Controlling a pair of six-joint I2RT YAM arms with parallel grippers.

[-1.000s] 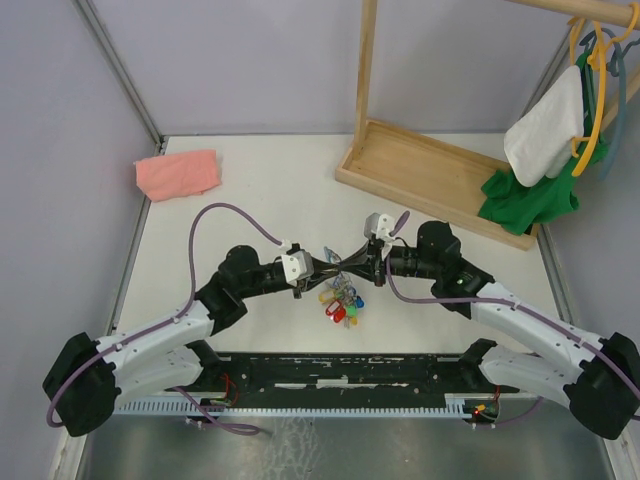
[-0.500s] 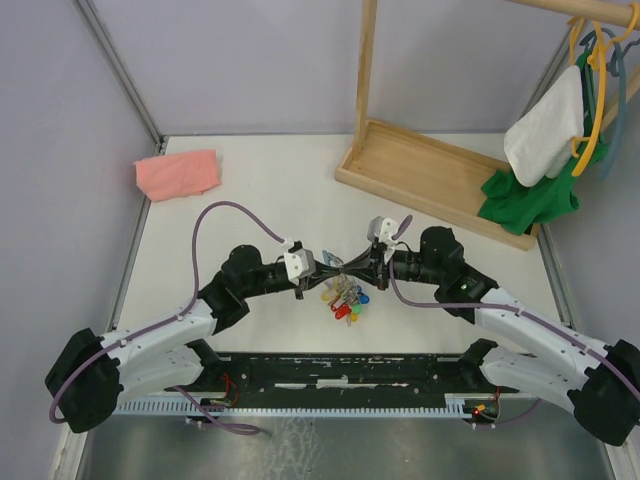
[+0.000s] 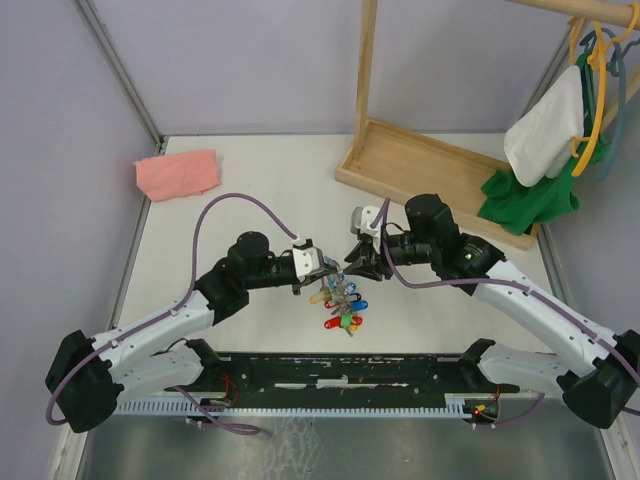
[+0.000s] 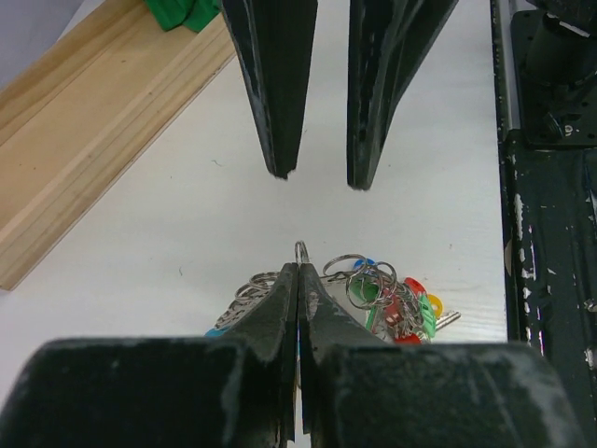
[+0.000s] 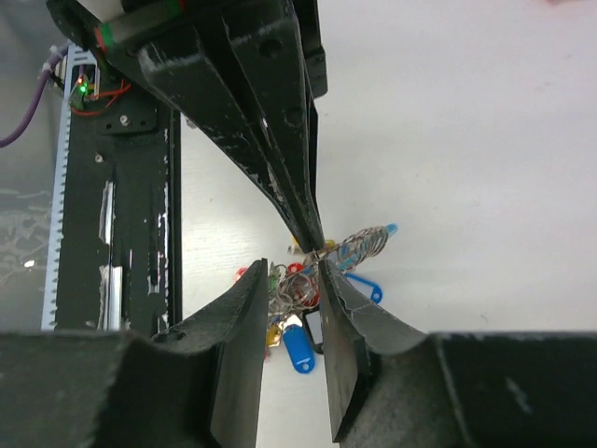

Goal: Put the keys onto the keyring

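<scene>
We see the left gripper (image 3: 330, 272) with its jaws pressed together on the thin wire of the keyring (image 4: 300, 248), whose loop pokes up just past the fingertips. The right gripper (image 3: 350, 266) faces it tip to tip, its jaws parted by a narrow gap with nothing between them. In the left wrist view its tapered dark fingers (image 4: 278, 112) stop short of the ring.

Beneath the ring hangs the bunch (image 3: 341, 305): small steel loops, silver blades and glossy plastic heads, among them a green-headed key (image 4: 426, 319) and a yellow-headed key (image 3: 318, 297). We cannot tell which keys are threaded on, nor whether the bunch touches the surface.

The matt white table (image 3: 250, 190) runs open to the left and back as far as the pink cloth (image 3: 178, 173), which lies soft and folded in the far left corner against the lilac-grey walls (image 3: 60, 150). At the back right, the pale wooden rack base (image 3: 430, 175), a shallow tray with a raised rim, sits near the right arm. The scuffed black rail (image 3: 340, 372) bounds the near edge, close below the bunch.
</scene>
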